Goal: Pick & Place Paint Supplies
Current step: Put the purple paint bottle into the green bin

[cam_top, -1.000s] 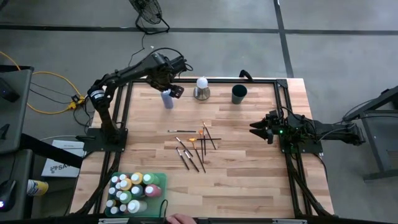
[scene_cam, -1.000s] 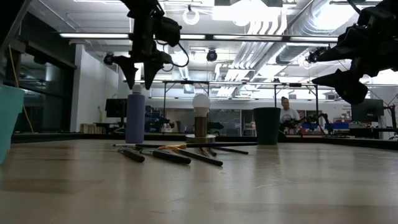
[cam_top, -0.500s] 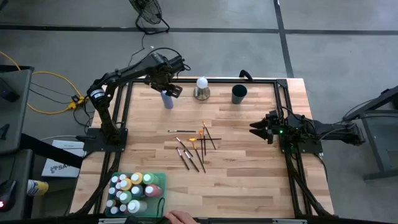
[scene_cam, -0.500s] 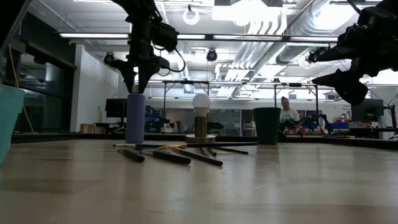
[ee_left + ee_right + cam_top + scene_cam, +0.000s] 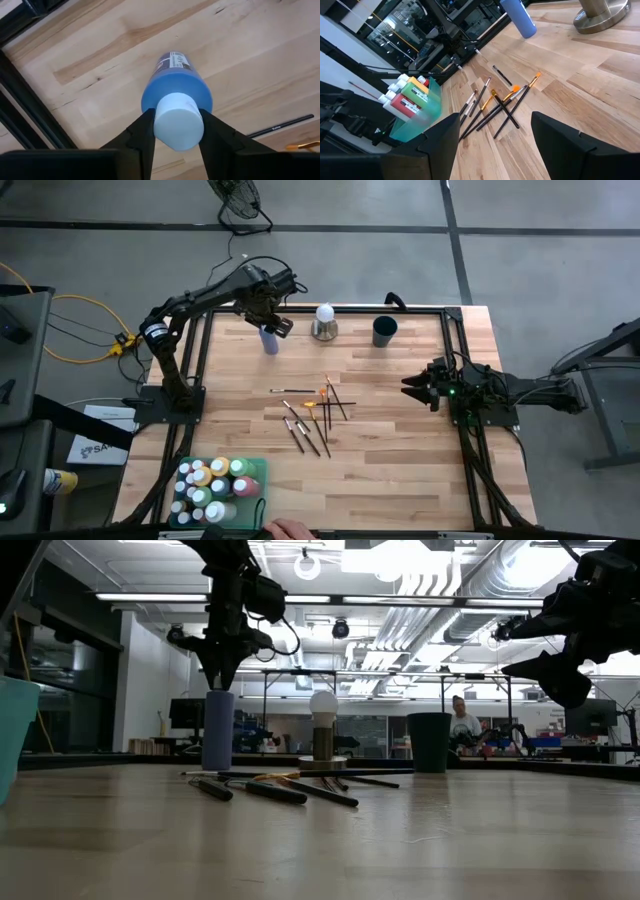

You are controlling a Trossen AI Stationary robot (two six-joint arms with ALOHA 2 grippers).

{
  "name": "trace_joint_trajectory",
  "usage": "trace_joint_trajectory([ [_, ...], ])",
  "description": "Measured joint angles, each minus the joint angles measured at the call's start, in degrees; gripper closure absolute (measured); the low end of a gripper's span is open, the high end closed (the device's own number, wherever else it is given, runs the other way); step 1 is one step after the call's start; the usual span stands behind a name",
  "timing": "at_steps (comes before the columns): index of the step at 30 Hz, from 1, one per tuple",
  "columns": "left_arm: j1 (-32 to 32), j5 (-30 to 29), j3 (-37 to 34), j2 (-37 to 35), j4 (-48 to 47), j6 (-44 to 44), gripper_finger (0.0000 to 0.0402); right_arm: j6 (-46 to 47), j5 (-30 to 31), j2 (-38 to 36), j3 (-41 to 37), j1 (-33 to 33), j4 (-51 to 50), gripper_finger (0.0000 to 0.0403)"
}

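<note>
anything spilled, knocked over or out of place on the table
Nothing spilled. The brushes lie in a loose crisscrossed scatter mid-table. The blue bottle stands upright, the left gripper closed on its cap.

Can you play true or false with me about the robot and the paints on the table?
1. The left pincer has its fingers on the white cap of the blue bottle. True.
2. The blue bottle is lying on its side. False: it stands upright on the table.
3. The brushes are inside the dark green cup. False: they lie scattered on the wood in the middle of the table.
4. A green bin at the table's near left corner holds many paint bottles. True.
5. The right pincer is holding a brush. False: it is open and empty, hanging above the table's right side.
</note>
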Motion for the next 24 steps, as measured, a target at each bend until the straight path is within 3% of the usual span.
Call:
trace_joint_trajectory([
  [16,-1.33,0.08,-0.02,-4.54,0.40,9.10,0.0285,-0.01,0.00,0.00,0.00,-0.01,0.00,0.0164],
  [24,-8.82,2.87,0.02,-11.24,0.14,20.80,0.0285,0.00,0.00,0.02,0.00,0.01,-0.08,0.0164],
])
